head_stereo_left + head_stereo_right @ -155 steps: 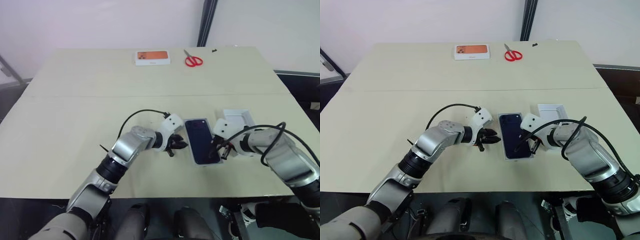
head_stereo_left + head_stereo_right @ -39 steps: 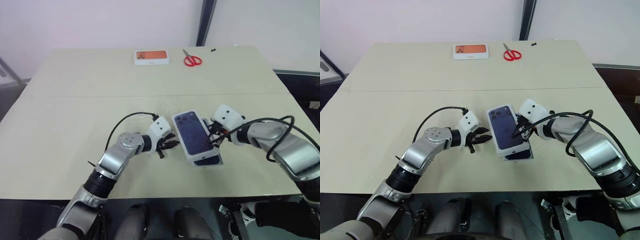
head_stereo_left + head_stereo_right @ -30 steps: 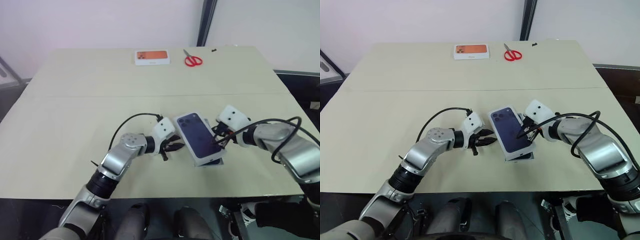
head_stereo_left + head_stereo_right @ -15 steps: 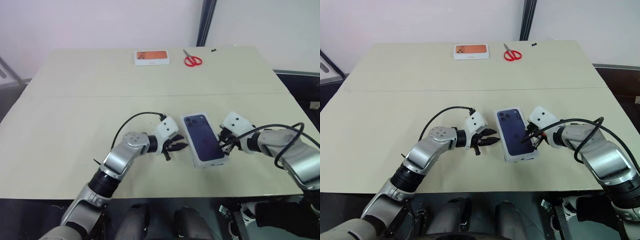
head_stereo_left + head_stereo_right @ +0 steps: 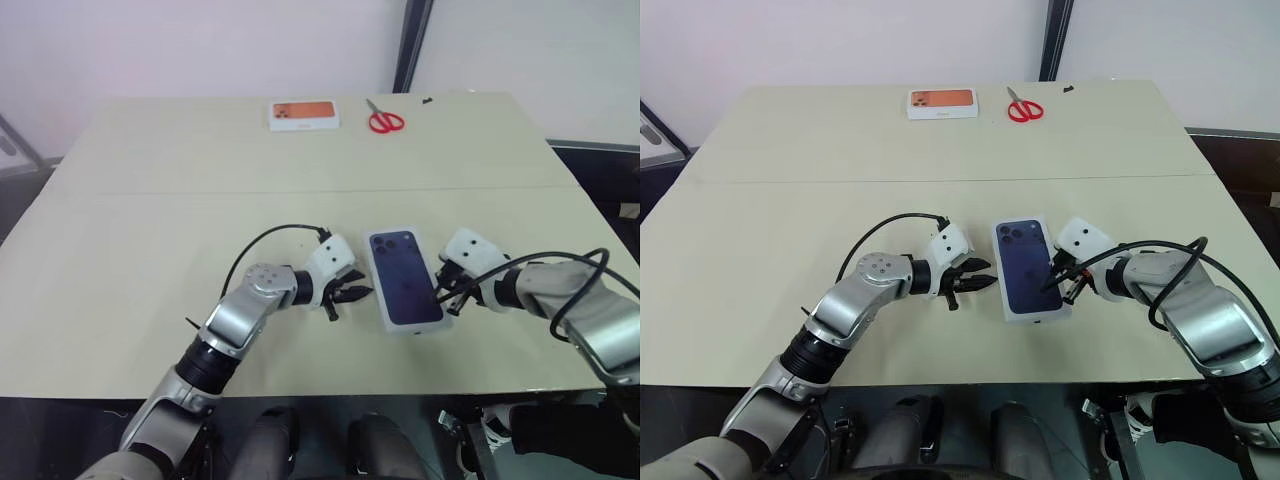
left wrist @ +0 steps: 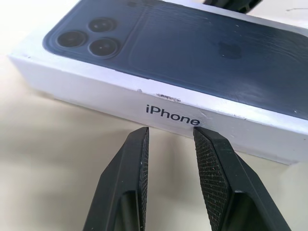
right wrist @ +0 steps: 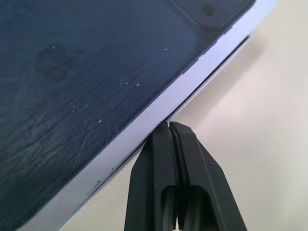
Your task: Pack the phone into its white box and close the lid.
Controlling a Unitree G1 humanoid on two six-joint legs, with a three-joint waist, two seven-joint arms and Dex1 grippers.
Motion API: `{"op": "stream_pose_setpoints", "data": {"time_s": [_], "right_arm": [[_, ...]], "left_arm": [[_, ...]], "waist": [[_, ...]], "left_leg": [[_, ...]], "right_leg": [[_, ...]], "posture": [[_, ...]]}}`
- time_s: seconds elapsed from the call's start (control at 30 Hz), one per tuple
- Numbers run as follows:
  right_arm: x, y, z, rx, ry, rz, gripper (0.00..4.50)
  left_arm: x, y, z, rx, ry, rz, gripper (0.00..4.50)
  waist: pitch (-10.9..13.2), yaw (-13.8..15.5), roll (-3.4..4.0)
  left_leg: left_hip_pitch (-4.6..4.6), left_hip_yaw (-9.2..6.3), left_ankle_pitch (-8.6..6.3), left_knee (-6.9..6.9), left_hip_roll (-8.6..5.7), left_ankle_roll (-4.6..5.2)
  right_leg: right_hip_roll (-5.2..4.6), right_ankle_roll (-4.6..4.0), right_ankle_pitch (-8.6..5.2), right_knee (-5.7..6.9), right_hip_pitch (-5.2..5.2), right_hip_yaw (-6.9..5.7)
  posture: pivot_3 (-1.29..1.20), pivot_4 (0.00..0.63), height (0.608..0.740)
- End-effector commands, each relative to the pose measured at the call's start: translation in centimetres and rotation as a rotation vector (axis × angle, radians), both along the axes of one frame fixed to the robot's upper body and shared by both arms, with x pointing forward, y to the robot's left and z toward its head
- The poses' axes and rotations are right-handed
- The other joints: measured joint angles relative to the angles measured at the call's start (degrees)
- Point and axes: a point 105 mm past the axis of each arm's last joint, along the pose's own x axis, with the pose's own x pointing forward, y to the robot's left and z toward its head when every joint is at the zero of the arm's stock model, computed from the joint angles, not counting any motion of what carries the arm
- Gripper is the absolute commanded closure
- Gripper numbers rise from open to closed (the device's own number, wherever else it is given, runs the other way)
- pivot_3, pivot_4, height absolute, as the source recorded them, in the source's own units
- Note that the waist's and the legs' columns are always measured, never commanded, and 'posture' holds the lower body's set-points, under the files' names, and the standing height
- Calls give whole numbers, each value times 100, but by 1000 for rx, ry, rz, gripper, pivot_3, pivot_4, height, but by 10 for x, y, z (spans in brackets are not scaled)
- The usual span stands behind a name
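The lid [image 5: 404,277] with the dark-blue phone print lies flat on the white box [image 7: 219,60], on the table [image 5: 150,250] between the two grippers. The phone itself can't be seen; it is most likely inside, under the lid.

The right gripper [image 7: 168,126] is clenched shut with nothing in it. Its tip touches the lid's long side, probably to nudge the lid straight and press it down. The left gripper [image 6: 169,135] is partly spread and holds nothing. It waits just beside the other long side, perhaps to stop the box from sliding.

The right wrist view shows a thin edge of the box peeking out under the lid, so the lid may not be fully down. The head views show scissors [image 5: 385,121] and another white box with an orange picture [image 5: 303,114] far back.
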Motion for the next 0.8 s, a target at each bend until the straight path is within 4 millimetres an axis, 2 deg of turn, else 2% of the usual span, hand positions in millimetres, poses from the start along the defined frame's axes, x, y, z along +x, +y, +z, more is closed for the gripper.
{"op": "stream_pose_setpoints", "data": {"time_s": [0.03,0.5,0.8], "right_arm": [[-2,7,7,8,-30,32,4447],[-1,-4,6,-2,-37,-20,4447],[-5,-3,0,-3,-12,-17,4447]], "left_arm": [[0,-9,17,-35,-65,-31,2962],[-1,-18,20,-49,-70,-57,2962],[-5,-14,9,-9,-48,-63,2962]], "waist": [[0,0,0],[0,4,0],[0,4,0]], "left_leg": [[0,0,0,0,0,0],[0,0,0,2,0,0],[0,0,0,2,0,0]], "right_leg": [[0,0,0,0,0,0],[0,0,0,1,0,0],[0,0,0,2,0,0]], "posture": [[0,150,740],[0,150,740],[0,150,740]]}}
